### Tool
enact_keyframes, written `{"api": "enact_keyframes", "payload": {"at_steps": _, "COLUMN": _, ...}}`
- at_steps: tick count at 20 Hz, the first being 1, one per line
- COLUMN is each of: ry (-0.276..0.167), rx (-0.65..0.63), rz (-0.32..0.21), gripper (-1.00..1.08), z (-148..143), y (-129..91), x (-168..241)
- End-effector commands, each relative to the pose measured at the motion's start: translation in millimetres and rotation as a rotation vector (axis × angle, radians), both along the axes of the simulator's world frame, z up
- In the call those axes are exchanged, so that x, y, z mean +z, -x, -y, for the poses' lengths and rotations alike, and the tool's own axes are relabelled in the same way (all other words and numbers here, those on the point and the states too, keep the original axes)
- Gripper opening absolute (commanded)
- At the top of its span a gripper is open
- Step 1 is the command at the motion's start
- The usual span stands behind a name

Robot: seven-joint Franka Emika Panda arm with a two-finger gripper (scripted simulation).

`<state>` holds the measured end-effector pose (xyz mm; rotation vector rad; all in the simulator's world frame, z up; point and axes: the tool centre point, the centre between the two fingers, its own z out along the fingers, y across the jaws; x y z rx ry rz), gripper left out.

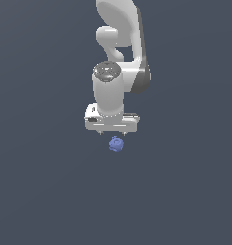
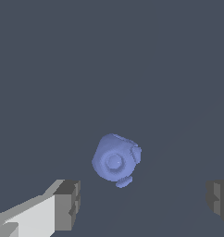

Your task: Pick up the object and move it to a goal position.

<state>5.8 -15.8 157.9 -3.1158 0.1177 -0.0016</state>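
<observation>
The object is a small periwinkle-blue lumpy ball lying on the dark grey floor. In the exterior view my white gripper hangs just above it, a little toward the exterior view's left, with only short fingertips showing under the hand. In the wrist view the ball lies on the floor ahead of the two grey fingertips, which stand wide apart. The ball is not between them. The gripper is open and empty.
A plain dark grey floor fills both views. The white arm rises behind the gripper toward the top of the exterior view.
</observation>
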Motion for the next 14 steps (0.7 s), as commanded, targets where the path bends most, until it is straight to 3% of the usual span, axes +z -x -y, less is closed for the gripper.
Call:
{"api": "enact_keyframes", "payload": {"at_steps": 1, "ry": 0.001, "rx": -0.028, "rz": -0.001, "gripper": 1.00, "z": -1.5, "y": 1.0, "x": -5.1}}
{"api": "enact_keyframes", "payload": {"at_steps": 14, "ry": 0.014, "rx": -0.281, "rz": -0.006, "gripper": 1.00, "z": -12.3, "y": 11.1, "x": -47.8}}
